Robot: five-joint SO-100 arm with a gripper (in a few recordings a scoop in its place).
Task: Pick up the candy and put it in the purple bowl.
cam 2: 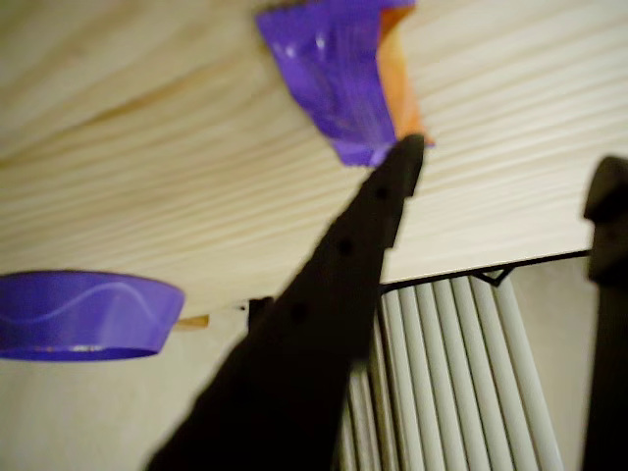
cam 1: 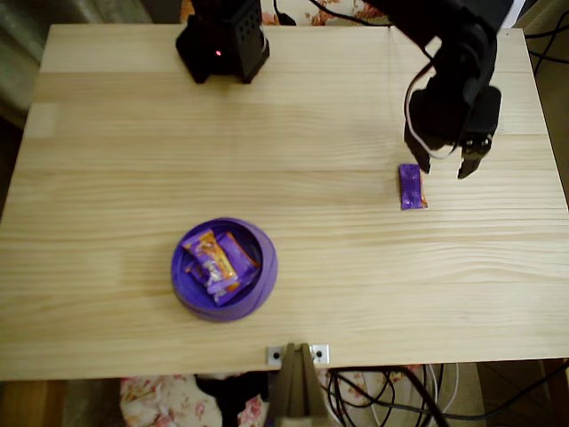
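Observation:
The candy (cam 1: pixel 411 187) lies flat on the wooden table at the right, a shiny purple wrapper with a thin orange edge; it also fills the top of the wrist view (cam 2: pixel 339 74). My black gripper (cam 1: pixel 446 166) hangs open just above and to the right of the candy's upper end, one fingertip (cam 2: pixel 404 157) close to the wrapper's end, nothing between the fingers. The purple bowl (cam 1: pixel 265 263) sits lower left of centre with other wrapped candies inside; its rim shows at the left of the wrist view (cam 2: pixel 88 314).
A black arm base (cam 1: pixel 222 40) stands at the table's back edge. A small metal bracket (cam 1: pixel 297 355) is clamped to the front edge. Cables (cam 1: pixel 391 396) hang below the front right. Bare wood lies between candy and bowl.

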